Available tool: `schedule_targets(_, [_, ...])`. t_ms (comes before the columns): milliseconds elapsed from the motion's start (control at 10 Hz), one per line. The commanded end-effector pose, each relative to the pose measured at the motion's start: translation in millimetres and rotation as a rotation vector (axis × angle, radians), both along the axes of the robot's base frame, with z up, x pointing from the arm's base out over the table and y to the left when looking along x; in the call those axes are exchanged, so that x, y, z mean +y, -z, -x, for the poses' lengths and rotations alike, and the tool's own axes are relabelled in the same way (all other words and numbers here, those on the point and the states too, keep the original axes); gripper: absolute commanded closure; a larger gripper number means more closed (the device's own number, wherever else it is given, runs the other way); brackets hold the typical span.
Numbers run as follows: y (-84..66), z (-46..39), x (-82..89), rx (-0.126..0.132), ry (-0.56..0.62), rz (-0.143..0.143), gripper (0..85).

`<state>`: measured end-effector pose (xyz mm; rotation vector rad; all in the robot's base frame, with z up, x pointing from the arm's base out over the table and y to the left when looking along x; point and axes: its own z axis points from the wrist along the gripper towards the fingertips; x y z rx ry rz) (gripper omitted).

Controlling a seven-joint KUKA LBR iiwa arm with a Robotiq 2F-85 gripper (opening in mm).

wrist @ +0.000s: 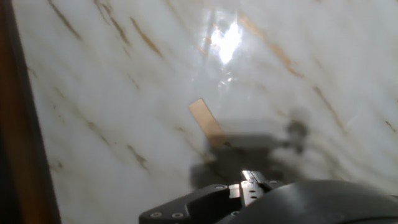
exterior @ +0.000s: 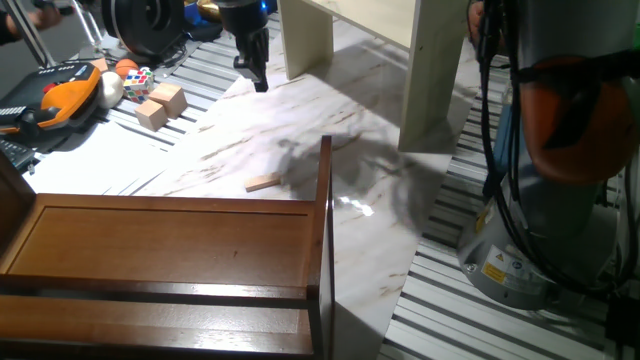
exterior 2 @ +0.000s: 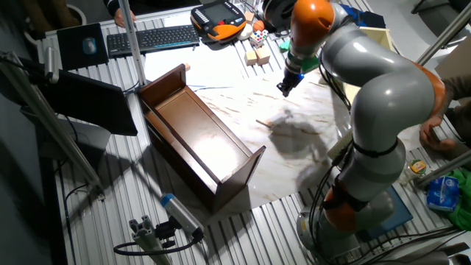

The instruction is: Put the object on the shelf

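The surface (exterior: 300,150) is glossy white marble with tan veins, throwing back a bright glare. On it lies the object (exterior: 263,183), matt pale wood. Beside that stands a dark reddish-brown unit (exterior: 170,245) of smooth, lightly sheened wood. The shelf (exterior: 430,60) is smooth matt cream board.

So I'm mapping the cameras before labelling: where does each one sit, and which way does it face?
One fixed view: low, behind the dark brown unit, looking across the marble table toward the cream shelf; the gripper and arm base show.
The other fixed view: high, looking down over the table; the whole arm shows.
Hand view: on the hand, looking down at the marble; part of the hand's dark housing and its closed fingers show.
Shared: all three show the wooden slab lying on the marble.
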<state>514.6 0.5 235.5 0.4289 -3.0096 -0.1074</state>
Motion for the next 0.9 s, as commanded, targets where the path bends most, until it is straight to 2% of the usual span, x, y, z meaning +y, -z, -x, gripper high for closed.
schedule_targets(0, [-0.2, -0.1, 0.3, 0.015, -0.004, -0.005, 85.0])
schedule_targets(100, [-0.2, -0.1, 0.3, 0.018, -0.013, 0.014, 85.0])
schedule_targets(200, [-0.2, -0.1, 0.3, 0.024, -0.018, 0.004, 85.0])
schedule_targets(300, [-0.2, -0.1, 0.3, 0.02, -0.023, -0.023, 85.0])
schedule_targets(400, [-0.2, -0.1, 0.3, 0.013, -0.04, -0.017, 85.0])
schedule_targets(500, [0.9, -0.5, 1.6, -0.002, -0.047, 0.004, 85.0])
schedule_targets(600, [9.0, -3.6, 9.7, -0.016, -0.043, 0.024, 68.0])
schedule_targets(700, [22.1, -8.5, 17.1, -0.03, -0.046, 0.013, 34.0])
schedule_targets(800, [43.1, -12.9, 23.6, -0.064, -0.066, 0.028, 34.0])
